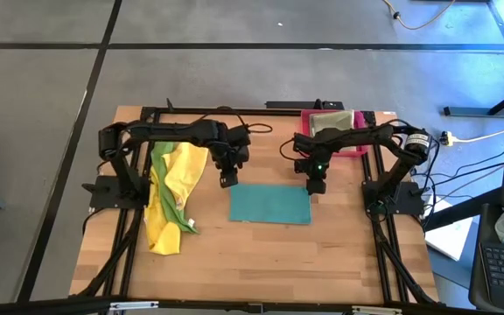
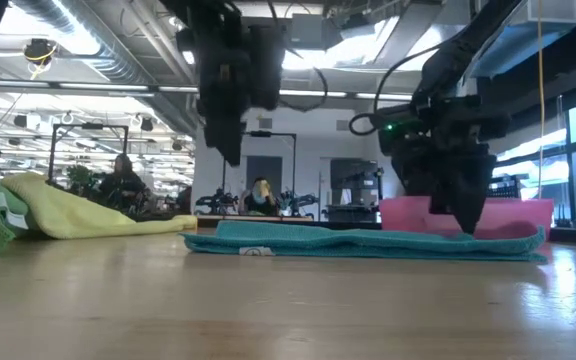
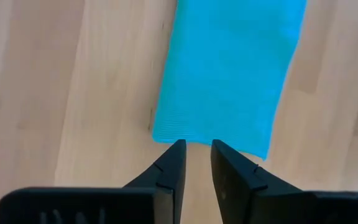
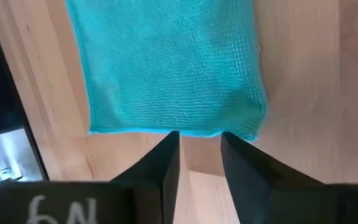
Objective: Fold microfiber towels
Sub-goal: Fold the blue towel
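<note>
The teal towel [image 1: 269, 204] is lying folded near the tabletop's centre. The left gripper [image 1: 228, 180] is hovering over its far-left corner with narrowly parted fingers holding nothing. The right gripper [image 1: 315, 185] is sitting at the far-right corner, likewise narrow and apparently empty, though whether its tips are touching cloth is unclear in the low view. Risks: a pinch catching one layer only would be opening the fold; uneven lifts would be skewing it. The remaining towels [image 1: 171, 192] are lying heaped along the left edge.
</note>
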Controlling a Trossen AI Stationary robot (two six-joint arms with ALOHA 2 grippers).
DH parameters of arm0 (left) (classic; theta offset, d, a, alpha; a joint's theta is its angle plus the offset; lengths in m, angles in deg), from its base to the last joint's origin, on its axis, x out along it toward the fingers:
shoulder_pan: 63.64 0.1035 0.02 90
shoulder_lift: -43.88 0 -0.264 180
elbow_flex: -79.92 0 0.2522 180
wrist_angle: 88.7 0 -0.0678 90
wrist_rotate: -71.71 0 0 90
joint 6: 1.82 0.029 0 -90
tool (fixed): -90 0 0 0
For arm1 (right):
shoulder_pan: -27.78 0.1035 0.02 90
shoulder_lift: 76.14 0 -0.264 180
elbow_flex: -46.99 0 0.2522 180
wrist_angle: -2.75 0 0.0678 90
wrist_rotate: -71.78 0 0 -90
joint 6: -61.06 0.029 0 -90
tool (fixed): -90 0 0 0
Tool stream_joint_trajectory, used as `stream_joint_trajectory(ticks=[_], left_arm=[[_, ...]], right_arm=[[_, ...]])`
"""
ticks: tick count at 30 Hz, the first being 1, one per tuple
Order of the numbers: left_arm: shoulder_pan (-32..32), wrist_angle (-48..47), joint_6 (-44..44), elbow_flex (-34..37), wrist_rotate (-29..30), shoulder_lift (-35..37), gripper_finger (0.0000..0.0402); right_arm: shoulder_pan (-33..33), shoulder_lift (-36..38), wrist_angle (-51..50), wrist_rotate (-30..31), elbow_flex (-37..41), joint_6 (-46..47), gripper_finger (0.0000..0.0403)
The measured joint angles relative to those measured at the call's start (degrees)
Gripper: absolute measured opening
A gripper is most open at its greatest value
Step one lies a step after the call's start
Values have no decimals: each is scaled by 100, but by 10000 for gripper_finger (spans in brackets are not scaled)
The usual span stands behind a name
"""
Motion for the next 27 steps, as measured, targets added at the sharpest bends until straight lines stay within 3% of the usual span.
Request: stream_joint_trajectory(ticks=[7,12,19,27], left_arm=[[-85,18,-475,-2,170,756,67],[-331,229,-1169,-7,414,1134,67],[-922,259,-2057,-4,893,1216,67],[-1627,558,-3236,-4,1517,1216,67]], right_arm=[[-48,0,45,214,-199,5,205],[-105,0,-2,755,-436,21,254],[-114,0,-9,1642,-575,-5,257],[-91,0,662,1422,-480,-297,253]])
